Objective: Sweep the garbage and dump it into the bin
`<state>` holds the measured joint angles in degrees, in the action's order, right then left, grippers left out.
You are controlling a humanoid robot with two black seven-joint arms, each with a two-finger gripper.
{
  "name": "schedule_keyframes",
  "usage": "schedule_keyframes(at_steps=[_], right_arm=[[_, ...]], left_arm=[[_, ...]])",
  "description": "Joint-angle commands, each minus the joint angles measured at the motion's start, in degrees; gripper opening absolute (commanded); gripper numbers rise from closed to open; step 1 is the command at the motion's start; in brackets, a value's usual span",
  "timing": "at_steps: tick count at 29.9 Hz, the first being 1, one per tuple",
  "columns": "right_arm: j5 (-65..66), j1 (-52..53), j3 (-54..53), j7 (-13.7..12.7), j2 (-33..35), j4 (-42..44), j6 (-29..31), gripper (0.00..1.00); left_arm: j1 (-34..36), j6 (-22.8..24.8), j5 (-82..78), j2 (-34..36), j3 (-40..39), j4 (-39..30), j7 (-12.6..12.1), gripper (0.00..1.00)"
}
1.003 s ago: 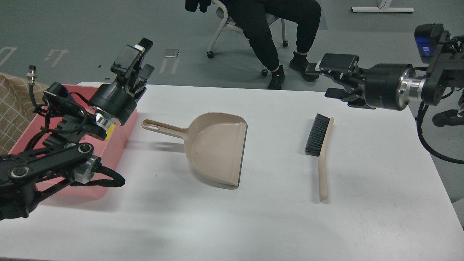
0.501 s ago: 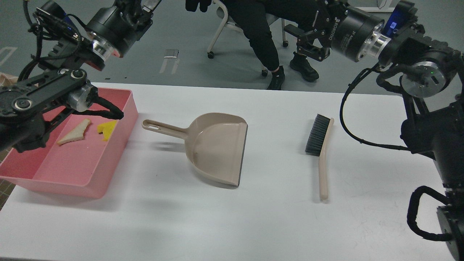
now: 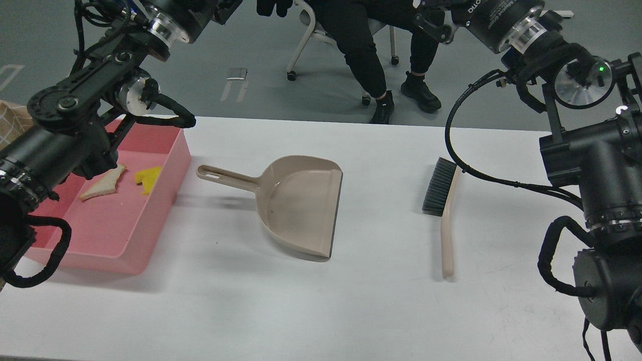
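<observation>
The pink bin (image 3: 125,240) stands at the table's left edge. Inside it lie the torn white bread slice (image 3: 103,183) and the yellow sponge chunk (image 3: 148,178). The beige dustpan (image 3: 301,205) lies empty mid-table with its handle pointing left toward the bin. The beige brush with black bristles (image 3: 444,200) lies to its right. Both arms are raised high above the table. My left arm's wrist (image 3: 170,15) reaches the top edge and its fingers are cut off. Of my right gripper (image 3: 431,22) only the lower links show at the top edge, holding nothing visible.
A seated person in black (image 3: 371,45) on a wheeled chair is behind the white table (image 3: 381,301). My right arm's thick joints (image 3: 602,165) and cables hang over the table's right side. A checked brown bag (image 3: 10,120) sits beyond the bin at far left.
Both arms have risen to the top of the view. The left arm lifted off the bin, uncovering the bread and sponge inside. Dustpan and brush have not moved.
</observation>
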<state>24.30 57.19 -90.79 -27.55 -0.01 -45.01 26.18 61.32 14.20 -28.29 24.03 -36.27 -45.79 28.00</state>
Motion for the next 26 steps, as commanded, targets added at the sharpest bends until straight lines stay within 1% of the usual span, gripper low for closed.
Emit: schedule_keyframes(at_steps=[1,3,7,10,14,19,26], right_arm=[[-0.66,-1.46,0.87,-0.31,0.01,0.45,-0.78,0.96],[-1.1,-2.52,0.88,-0.39,0.01,0.28,-0.78,0.97],[-5.22,-6.46,0.88,-0.22,0.01,0.01,-0.69,1.0],[-5.93,-8.57,0.61,-0.13,0.01,-0.42,-0.69,1.0],[-6.02,-12.0,0.61,-0.04,0.01,-1.83,-0.6,1.0],[-5.93,-15.17,0.87,-0.13,0.01,-5.78,-0.69,1.0],[-5.85,-15.53,0.96,-0.22,0.01,-6.75,-0.69,1.0]], left_arm=[[-0.32,0.21,3.49,-1.78,0.06,0.18,0.0,0.98],[-0.68,0.12,4.56,-2.49,0.06,0.26,0.0,0.98],[-2.16,0.12,7.02,-6.44,0.15,0.18,0.0,0.98],[-2.96,0.12,7.37,-7.76,0.24,0.18,0.0,0.98],[-5.5,0.3,7.46,-7.86,0.15,0.09,0.0,0.98],[-8.76,3.54,7.55,-7.07,-0.81,-0.61,0.0,0.98],[-9.55,4.25,7.46,-6.71,-1.43,-0.7,0.0,0.98]])
